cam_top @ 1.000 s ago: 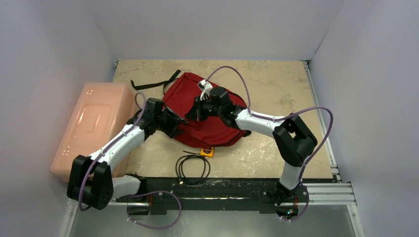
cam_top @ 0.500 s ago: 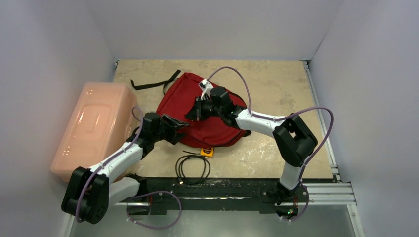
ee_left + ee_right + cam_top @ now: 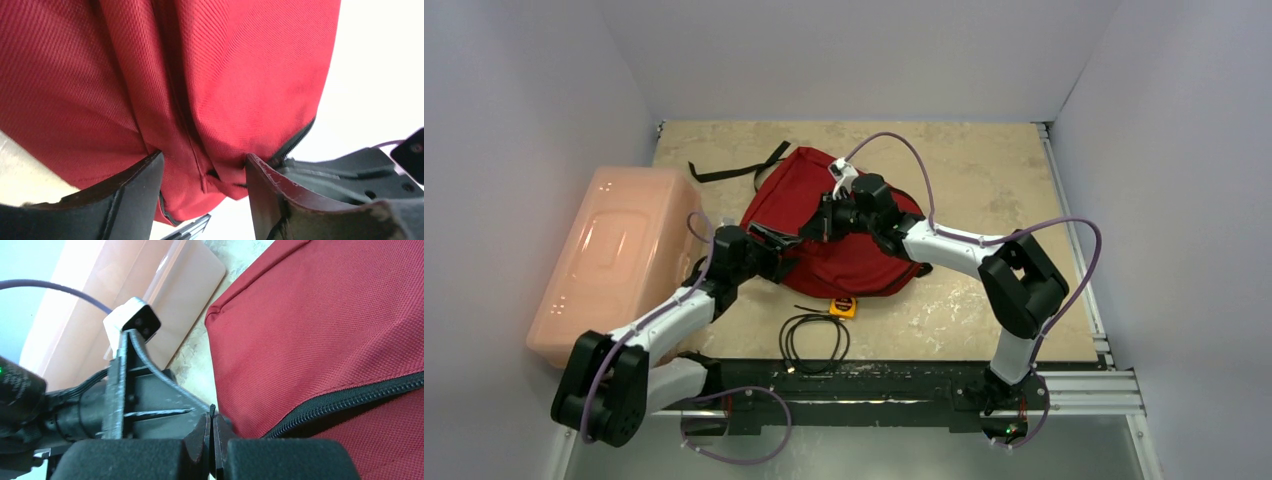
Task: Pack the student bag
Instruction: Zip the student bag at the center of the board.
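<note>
Student bag (image 3: 849,268) mid-table, toward 11 o'clock. Left gripper (image 3: 200,160) at its 8 o'clock edge, fingers wide around a red fold. Right gripper (image 3: 210,415) near its middle, fingers pressed together beside the black zipper (image 3: 340,397).

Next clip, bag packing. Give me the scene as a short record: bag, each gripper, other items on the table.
bag: red backpack lying on the table
left gripper: jaws apart, a fold of the backpack between them
right gripper: shut, tips beside the zipper; nothing seen held
other items: pink box at the left edge; black cable and small orange item in front of the backpack; black strap behind it
</note>
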